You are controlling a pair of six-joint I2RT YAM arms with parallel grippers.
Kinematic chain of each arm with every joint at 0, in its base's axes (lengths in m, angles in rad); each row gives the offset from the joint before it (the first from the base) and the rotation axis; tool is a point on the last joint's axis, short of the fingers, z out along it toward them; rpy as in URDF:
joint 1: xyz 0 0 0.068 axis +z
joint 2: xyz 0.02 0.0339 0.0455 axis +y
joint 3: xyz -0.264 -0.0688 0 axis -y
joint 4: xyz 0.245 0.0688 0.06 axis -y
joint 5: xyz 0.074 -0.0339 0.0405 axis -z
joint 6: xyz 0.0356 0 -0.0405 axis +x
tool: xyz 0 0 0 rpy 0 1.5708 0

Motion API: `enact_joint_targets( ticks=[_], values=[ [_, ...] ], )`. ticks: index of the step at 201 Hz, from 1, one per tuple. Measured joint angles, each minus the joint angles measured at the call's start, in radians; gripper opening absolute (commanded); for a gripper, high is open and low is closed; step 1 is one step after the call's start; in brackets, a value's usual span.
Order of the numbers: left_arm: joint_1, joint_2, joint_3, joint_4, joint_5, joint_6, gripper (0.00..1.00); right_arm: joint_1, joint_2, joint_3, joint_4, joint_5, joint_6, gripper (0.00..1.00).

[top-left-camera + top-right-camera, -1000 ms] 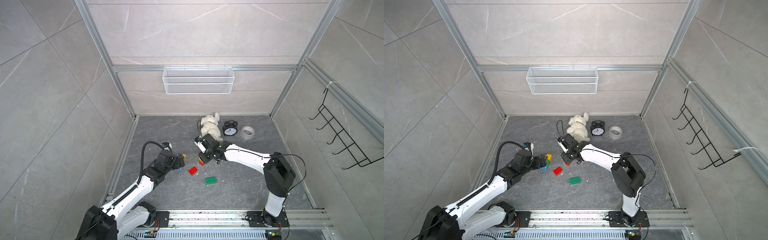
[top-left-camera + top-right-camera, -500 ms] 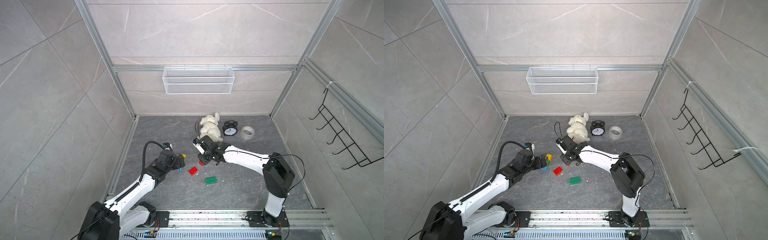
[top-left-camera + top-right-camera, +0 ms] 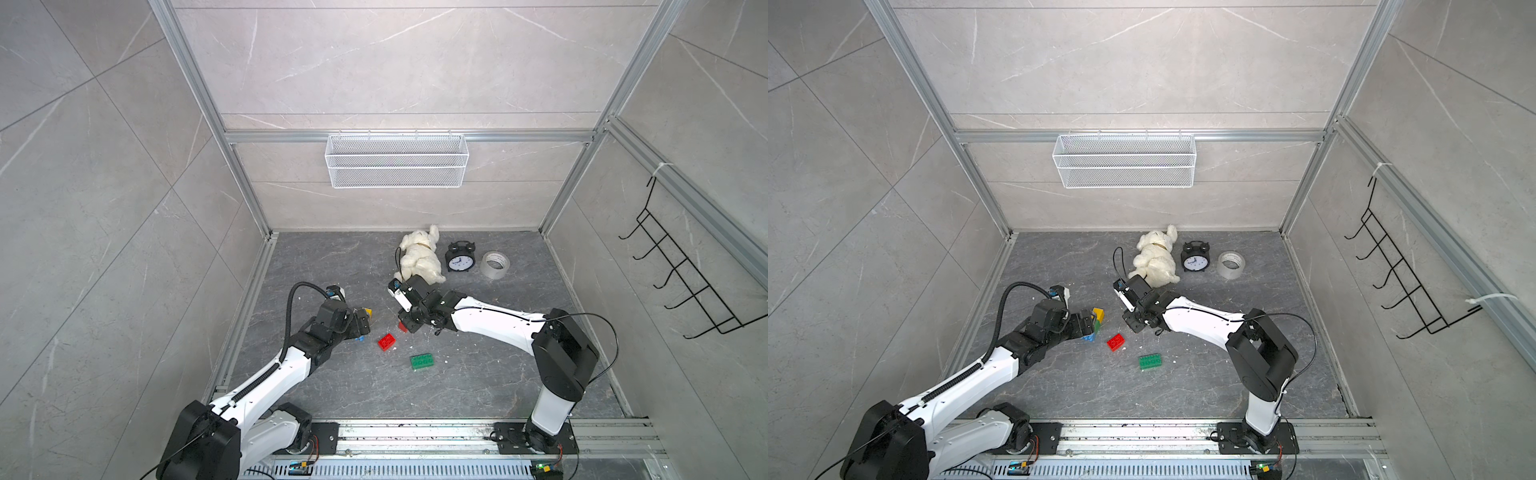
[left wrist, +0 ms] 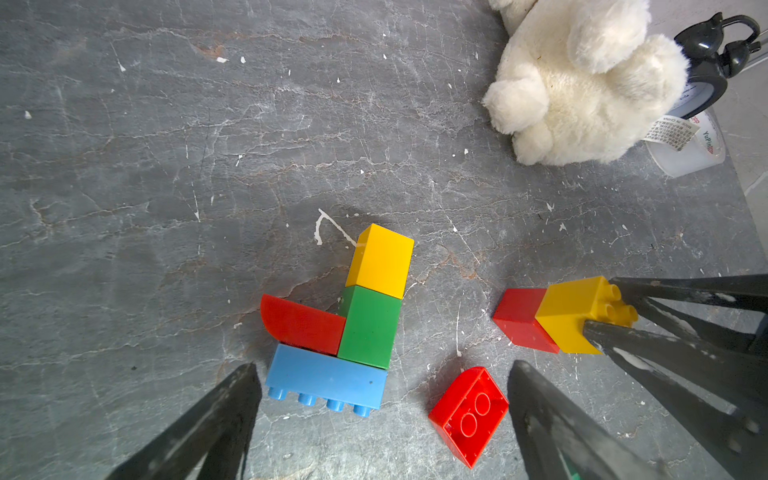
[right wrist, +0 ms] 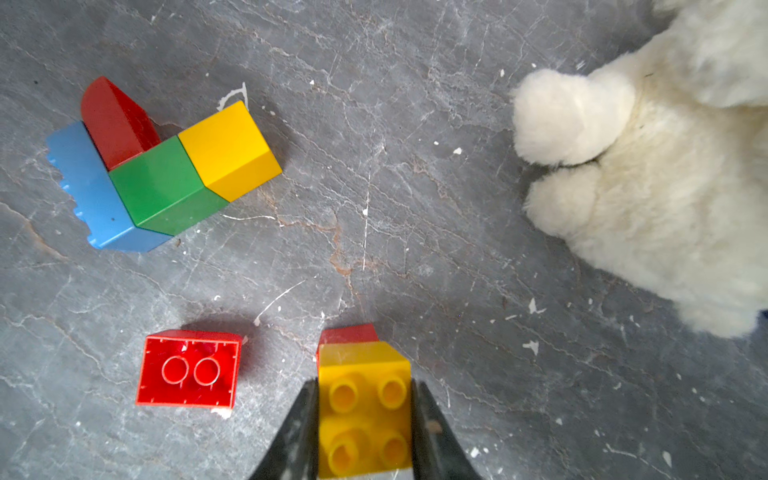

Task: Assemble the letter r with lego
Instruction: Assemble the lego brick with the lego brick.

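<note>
About half the letter looks built. Toward the left edge of the tabletop (image 3: pixel 478 374), four bricks lie joined, flat on their sides. A long blue brick (image 4: pixel 328 376) forms a bar with its studs pointing outward. A green brick (image 4: pixel 368 328) and a yellow brick (image 4: pixel 382 259) run off one end of it in a column, and a curved red brick (image 4: pixel 299 322) sits against the bar beside the green one. I read that as the arm and hook of the r plus the start of its stem.

The right gripper (image 5: pixel 365 390) is clamped on the sides of a second yellow brick (image 5: pixel 365 415), whose studs face the wrist camera. A small red brick (image 5: pixel 348 333) is pressed onto its far side, so a two-brick piece is in hand. It sits near the tabletop's middle, apart from the joined group. I cannot tell whether it rests on the surface or is just clear of it.

The left gripper (image 4: pixel 384 372) has its jaws wide apart and holds nothing. Its fingers straddle the blue bar's end of the group without touching it.

Two bricks are loose: a square red brick (image 5: pixel 189 370), underside up, between the group and the held pair, and a long green brick (image 3: pixel 423 360) nearer the front edge. What remains, by my reckoning, is joining the held pair to the stem and finding places for those two.

A white plush toy (image 3: pixel 419 257), a black alarm clock (image 3: pixel 460 259) and a tape roll (image 3: pixel 494 264) sit by the back edge, out of the way
</note>
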Motion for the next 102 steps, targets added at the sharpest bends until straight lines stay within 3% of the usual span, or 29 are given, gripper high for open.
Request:
enact_joint_targets(
  ticks=[102],
  values=[
    [0.003, 0.0, 0.0, 0.0, 0.0, 0.0, 0.96, -0.006, -0.016, -0.07, 0.137, -0.018, 0.019, 0.26]
  ],
)
